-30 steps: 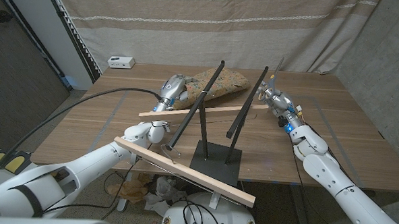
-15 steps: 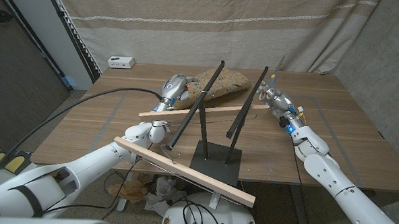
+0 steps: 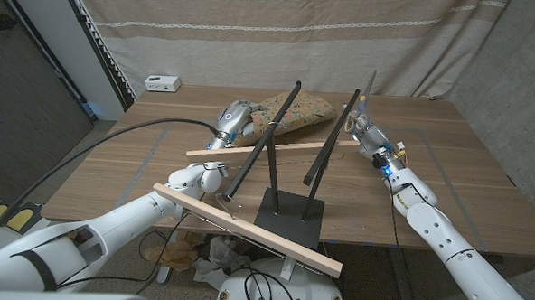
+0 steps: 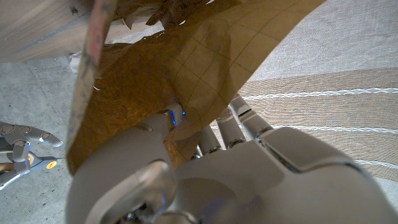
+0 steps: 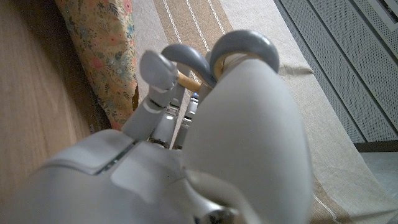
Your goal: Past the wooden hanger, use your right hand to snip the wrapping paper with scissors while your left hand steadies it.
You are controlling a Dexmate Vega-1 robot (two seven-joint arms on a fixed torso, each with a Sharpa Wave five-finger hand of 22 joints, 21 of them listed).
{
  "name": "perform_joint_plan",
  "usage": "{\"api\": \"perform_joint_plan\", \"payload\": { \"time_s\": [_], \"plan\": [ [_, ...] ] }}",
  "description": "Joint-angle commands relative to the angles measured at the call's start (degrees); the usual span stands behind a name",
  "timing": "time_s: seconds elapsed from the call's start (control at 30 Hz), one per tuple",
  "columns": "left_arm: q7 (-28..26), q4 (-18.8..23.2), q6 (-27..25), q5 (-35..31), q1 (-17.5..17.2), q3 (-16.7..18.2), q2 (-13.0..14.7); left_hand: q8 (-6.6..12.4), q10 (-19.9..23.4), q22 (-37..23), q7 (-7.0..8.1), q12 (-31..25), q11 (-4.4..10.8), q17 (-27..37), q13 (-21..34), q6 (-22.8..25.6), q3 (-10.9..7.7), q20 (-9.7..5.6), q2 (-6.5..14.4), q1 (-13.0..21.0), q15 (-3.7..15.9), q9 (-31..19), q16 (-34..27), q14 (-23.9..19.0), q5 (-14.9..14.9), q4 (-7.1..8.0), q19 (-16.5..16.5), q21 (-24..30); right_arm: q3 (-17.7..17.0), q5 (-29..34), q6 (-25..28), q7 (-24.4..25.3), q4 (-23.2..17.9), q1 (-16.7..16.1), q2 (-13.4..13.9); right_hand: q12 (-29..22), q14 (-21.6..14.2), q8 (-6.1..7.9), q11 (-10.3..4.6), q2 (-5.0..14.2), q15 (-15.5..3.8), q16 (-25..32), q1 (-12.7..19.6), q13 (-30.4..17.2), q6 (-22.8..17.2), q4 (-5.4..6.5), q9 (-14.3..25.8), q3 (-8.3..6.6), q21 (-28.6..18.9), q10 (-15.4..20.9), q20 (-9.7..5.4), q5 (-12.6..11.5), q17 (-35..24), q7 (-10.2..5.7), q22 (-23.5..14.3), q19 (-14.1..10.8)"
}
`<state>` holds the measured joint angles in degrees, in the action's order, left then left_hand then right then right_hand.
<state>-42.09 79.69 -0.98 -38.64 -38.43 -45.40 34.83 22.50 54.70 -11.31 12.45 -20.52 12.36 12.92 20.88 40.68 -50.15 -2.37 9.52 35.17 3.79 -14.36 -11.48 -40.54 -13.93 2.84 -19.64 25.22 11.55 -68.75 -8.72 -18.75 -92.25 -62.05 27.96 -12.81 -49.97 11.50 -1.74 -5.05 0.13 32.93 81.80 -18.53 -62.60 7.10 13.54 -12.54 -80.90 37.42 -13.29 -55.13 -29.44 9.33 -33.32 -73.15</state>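
The wrapping paper [image 3: 294, 111], floral outside and brown inside, lies crumpled at the table's far middle, behind the wooden hanger bar [image 3: 268, 148]. My left hand [image 3: 234, 120] grips the paper's left end; in the left wrist view its fingers [image 4: 239, 127] press into the brown sheet [image 4: 205, 56]. Right of the paper and apart from it, my right hand [image 3: 368, 133] holds the scissors [image 3: 368, 89] with the blades pointing up. The grey scissor loops [image 5: 239, 46] sit over the fingers of that hand [image 5: 186, 149], with the floral paper [image 5: 106, 43] beyond them.
A black stand [image 3: 287, 214] with two slanted black rods [image 3: 270, 141] rises at the table's middle. A second wooden bar [image 3: 246, 229] crosses the near edge. A small white box [image 3: 162, 82] sits at the far left. A curtain hangs behind the table.
My right hand has lifted a little and edged left toward the paper, bringing the scissor blades more upright. My left hand and the paper have stayed put.
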Motion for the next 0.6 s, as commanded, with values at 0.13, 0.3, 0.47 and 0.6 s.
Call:
{"api": "perform_joint_plan", "payload": {
  "time_s": [0.13, 0.3, 0.47, 0.6],
  "plan": [
    [0.0, 0.2, -0.4, 0.2, -0.4, 0.1, -0.1, 0.42, 0.4, -0.2, 0.07, -0.2, -0.12, 0.1, 0.3, 0.4, -0.13, -1.98, 0.2, 0.6, 9.49, 0.0, -0.1, -0.6, -0.5, -0.29, -0.2, -0.1, -0.5, -0.9, 1.5, -0.2, 0.0, 0.2, -0.9, 0.0, -30.0, 0.73, 0.56, 2.13, -12.87, 32.1, -11.7, 0.9, 0.2, -12.4, 2.2, -2.63, 0.9, 1.6, 0.37, 24.9, 4.6, -1.68, 1.0, -4.9],
    [0.0, -0.2, -0.1, 0.3, -0.3, 0.1, -0.2, 0.41, 0.4, -0.2, 0.08, -0.2, -0.11, 0.1, 0.3, 0.4, -0.13, -1.97, 0.2, 0.6, 9.48, 0.0, -0.1, -0.6, -0.5, -0.3, -0.2, -0.1, -0.4, 0.4, 1.3, 1.0, -0.6, 0.0, -0.4, 0.0, -29.7, 1.56, 0.4, 1.87, -12.8, 34.1, -15.1, 1.2, -1.6, -11.65, 3.7, 0.8, 0.7, 2.2, 0.42, 33.6, 6.1, -2.0, 0.2, -5.2],
    [-0.2, -0.5, 0.1, 0.4, -0.2, 0.1, -0.2, 0.42, 0.4, -0.2, 0.08, -0.1, -0.1, 0.1, 0.3, 0.4, -0.15, -1.96, 0.2, 0.6, 9.54, 0.0, -0.1, -0.6, -0.5, -0.33, -0.2, -0.1, -0.4, 0.9, 1.4, 1.9, -0.9, -0.1, -0.2, -0.4, -29.6, 3.24, 0.21, 1.55, -12.8, 35.4, -17.1, 1.4, -5.1, -11.2, 5.5, 2.93, 0.4, 3.7, 0.45, 36.5, 7.1, -1.7, -0.6, -5.3],
    [-0.3, -0.5, 0.1, 0.5, -0.2, 0.1, -0.3, 0.4, 0.4, -0.2, 0.08, -0.1, -0.1, 0.1, 0.3, 0.4, -0.14, -1.94, 0.2, 0.7, 9.55, 0.0, -0.1, -0.6, -0.5, -0.38, -0.2, -0.1, -0.1, 0.9, 1.7, 2.1, -0.4, 0.2, -0.3, -0.5, -29.6, 3.66, 0.15, 1.54, -12.81, 36.2, -17.5, 1.3, -5.6, -11.18, 6.4, 3.54, 0.5, 4.1, 0.44, 37.2, 7.2, -1.86, -0.8, -5.1]
  ]
}}
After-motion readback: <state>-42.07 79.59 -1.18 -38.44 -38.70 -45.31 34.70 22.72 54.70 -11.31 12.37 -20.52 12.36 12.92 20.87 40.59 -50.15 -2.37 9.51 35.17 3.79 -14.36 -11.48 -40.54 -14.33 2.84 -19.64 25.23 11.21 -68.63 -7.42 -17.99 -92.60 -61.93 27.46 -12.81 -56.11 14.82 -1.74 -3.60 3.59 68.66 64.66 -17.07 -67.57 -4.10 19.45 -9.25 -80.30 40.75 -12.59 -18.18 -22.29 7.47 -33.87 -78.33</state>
